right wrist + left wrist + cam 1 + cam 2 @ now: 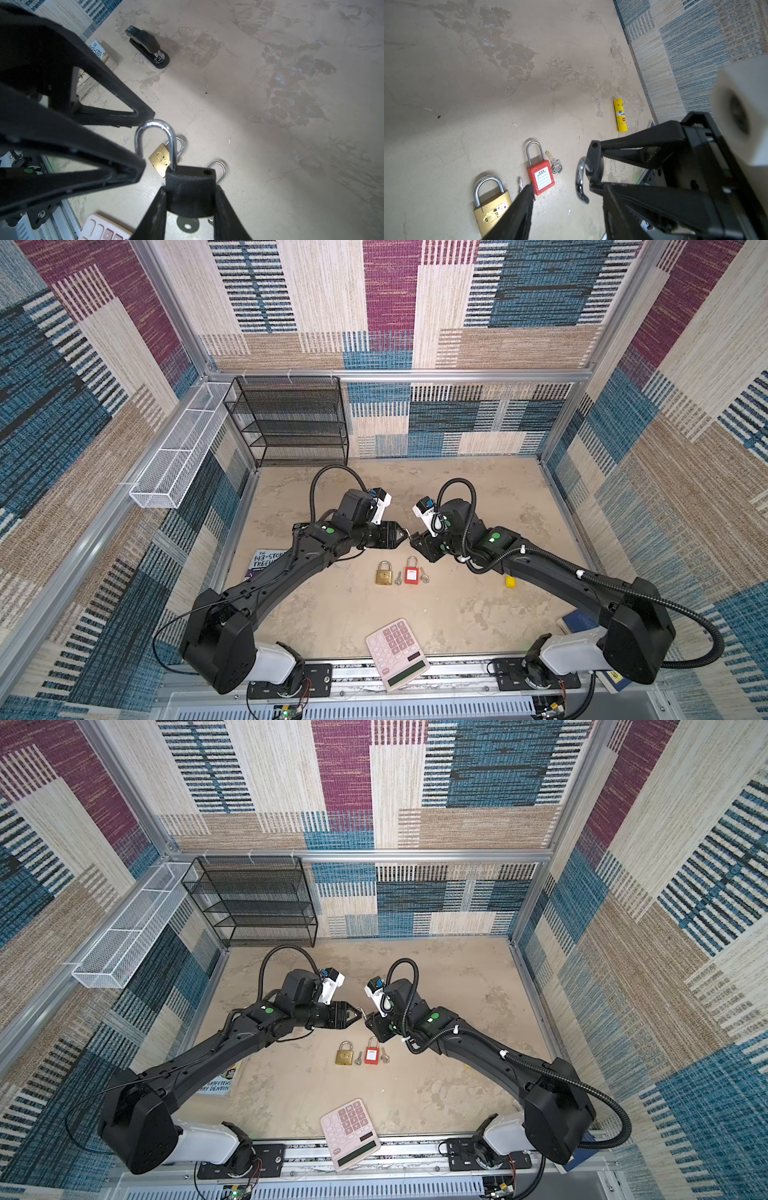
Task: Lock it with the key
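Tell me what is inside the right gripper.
The right gripper clamps a black padlock; its steel shackle sticks out, swung open. The fingers cover the body's sides; the keyhole cannot be seen.

You've a brass-gold padlock left of a red padlock, a black padlock, a pink calculator, a yellow tube; mottled beige worktop.

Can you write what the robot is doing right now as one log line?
right gripper: shut on black padlock | shackle: open | left gripper: open, tips by shackle | brass lock, red lock: on table
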Controlling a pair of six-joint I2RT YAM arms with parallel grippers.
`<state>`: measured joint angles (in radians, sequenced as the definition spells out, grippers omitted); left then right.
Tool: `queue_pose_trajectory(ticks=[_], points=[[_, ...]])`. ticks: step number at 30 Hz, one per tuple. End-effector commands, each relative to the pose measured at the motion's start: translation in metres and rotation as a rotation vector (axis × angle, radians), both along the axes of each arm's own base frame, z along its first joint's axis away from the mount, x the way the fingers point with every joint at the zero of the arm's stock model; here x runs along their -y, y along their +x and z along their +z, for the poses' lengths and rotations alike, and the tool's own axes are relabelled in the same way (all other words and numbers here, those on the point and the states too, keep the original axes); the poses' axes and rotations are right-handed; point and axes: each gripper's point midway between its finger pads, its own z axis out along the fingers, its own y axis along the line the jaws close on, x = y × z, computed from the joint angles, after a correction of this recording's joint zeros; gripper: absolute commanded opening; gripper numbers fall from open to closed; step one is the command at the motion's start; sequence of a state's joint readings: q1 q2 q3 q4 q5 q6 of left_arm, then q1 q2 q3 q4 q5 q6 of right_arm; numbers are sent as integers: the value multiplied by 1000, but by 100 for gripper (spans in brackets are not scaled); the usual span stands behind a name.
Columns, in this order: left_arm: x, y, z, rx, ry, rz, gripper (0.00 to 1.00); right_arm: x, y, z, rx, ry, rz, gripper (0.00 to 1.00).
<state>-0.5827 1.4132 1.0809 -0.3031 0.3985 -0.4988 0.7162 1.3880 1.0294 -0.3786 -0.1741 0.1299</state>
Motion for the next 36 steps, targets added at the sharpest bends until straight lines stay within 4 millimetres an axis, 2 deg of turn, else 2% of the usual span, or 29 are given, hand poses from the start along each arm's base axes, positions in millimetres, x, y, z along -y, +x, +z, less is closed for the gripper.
queue_pose_trajectory(ticks=[1, 6, 17, 21, 23, 26, 28, 31, 36], points=[[7, 4, 11, -1, -65, 6, 47, -9, 5, 19, 59, 49, 18, 25], [9, 4, 13, -11, -76, 5, 34, -13, 4, 23, 76, 74, 30, 25], [10, 9, 20, 6, -102, 22, 15, -17, 1, 33, 124, 100, 60, 25], [11, 9, 20, 1, -111, 21, 0, -17, 2, 35, 139, 105, 57, 25], [11, 9, 19, -1, -110, 23, 0, -16, 2, 36, 145, 108, 56, 27], [9, 9, 21, 9, -112, 29, 0, -17, 1, 40, 155, 118, 60, 37], [6, 10, 26, 27, -117, 39, 0, -16, 1, 42, 165, 122, 56, 56], [1, 13, 37, 66, -135, 54, 0, -10, 2, 49, 190, 129, 34, 71], [-15, 20, 63, 149, -169, 82, 0, -2, -4, 79, 231, 206, 32, 81]])
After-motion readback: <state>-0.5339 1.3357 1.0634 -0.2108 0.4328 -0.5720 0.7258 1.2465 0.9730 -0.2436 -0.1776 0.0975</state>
